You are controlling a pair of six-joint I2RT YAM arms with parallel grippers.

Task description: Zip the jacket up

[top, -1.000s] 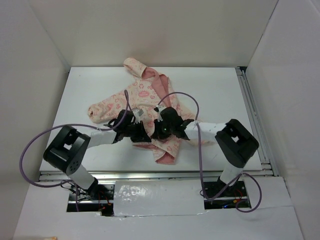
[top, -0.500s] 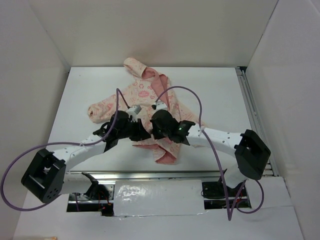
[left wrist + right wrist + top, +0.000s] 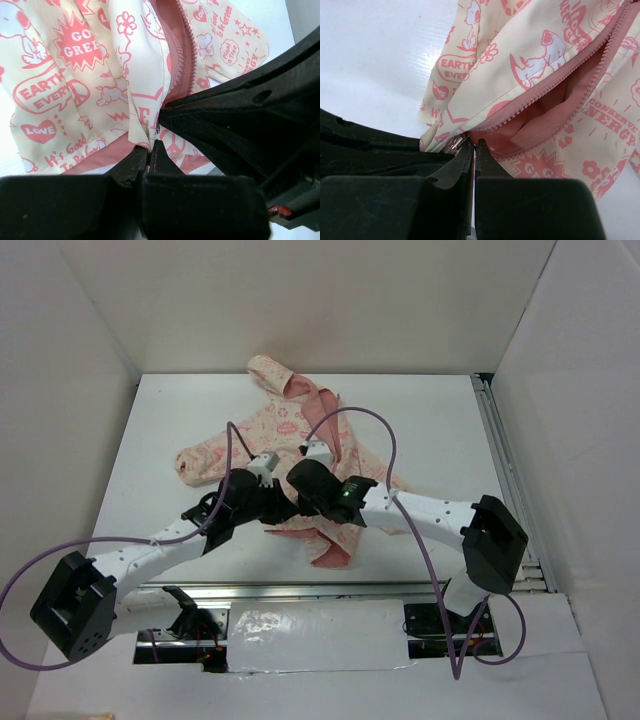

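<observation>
The jacket (image 3: 285, 420) lies on the white table, cream with pink print, hood at the back, front partly open to the salmon lining. Its pink zipper shows in the left wrist view (image 3: 183, 55) and in the right wrist view (image 3: 555, 82). My left gripper (image 3: 281, 502) is shut on the jacket's bottom hem beside the zipper's end (image 3: 151, 146). My right gripper (image 3: 300, 482) is shut at the zipper's bottom end (image 3: 474, 142), next to the metal slider (image 3: 457, 143). The two grippers touch each other over the lower front.
The white table (image 3: 430, 430) has a metal rail (image 3: 510, 480) along its right edge and white walls around it. Purple cables (image 3: 360, 420) loop above both arms. One sleeve (image 3: 205, 458) stretches left.
Both arms have risen and the left arm's elbow has dropped low to the left. The grippers have moved up a little way above the table, staying shut on the jacket's lower front.
</observation>
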